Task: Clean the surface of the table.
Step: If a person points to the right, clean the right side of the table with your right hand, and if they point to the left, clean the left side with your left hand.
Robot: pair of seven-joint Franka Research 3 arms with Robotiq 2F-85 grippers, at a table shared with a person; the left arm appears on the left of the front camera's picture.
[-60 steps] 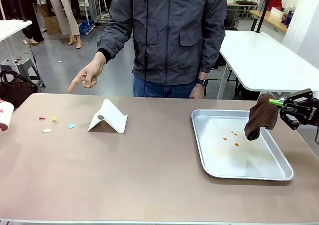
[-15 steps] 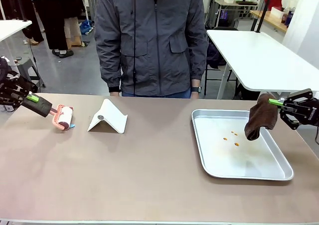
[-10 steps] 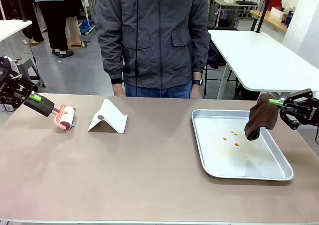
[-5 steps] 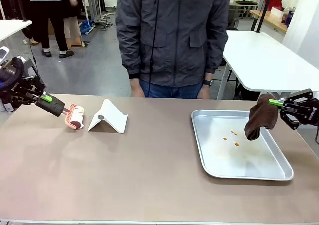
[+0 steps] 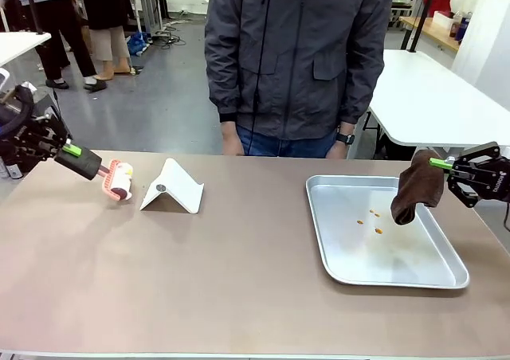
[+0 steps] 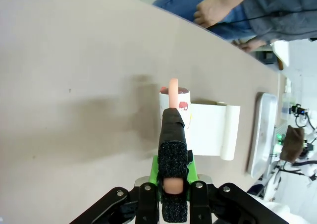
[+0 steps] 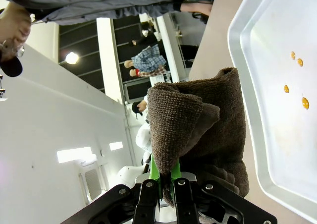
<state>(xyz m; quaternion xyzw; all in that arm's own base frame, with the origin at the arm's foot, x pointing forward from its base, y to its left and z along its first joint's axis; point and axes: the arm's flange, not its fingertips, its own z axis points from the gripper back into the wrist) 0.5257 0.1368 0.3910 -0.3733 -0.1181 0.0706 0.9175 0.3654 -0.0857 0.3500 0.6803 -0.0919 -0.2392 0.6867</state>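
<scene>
Table [image 5: 239, 288]: taupe top across the foreground; near half bare, no loose litter seen on it.
Tray [image 5: 398, 256]: silver, lay on the table's R half; a few orange bits [image 5: 374, 221] on its floor, untouched.
R gripper [image 5: 441, 164]: jaws pinched fully on a brown cloth [image 5: 414, 189], which hung over the tray's far-R part; whether the hem touched the tray could not be told. Pose as in the preceding frames, i.e. parked.
Stand [image 5: 175, 186]: white folded card, L of centre, farther back than the tray's near rim.
Lint roller [image 5: 119, 179]: head just beside the stand's L edge; shadow offset from it, so prob. raised off the top, contact uncertain. Reddish marks on its sheet in the L wrist view.
L gripper [image 5: 74, 150]: jaws clamped tight on the roller's pink handle, above the table's far-L corner.
Change: over approx. the last sec and a half the roller had travelled from the L edge toward the stand; the paper scraps that lay there earlier were no longer on the top.
Meaning (judged): L-side litter prob. lifted onto the roller; the cloth wipe seemed not yet begun.
Person [image 5: 303, 49]: stood at the far edge, had shifted toward the R.
</scene>
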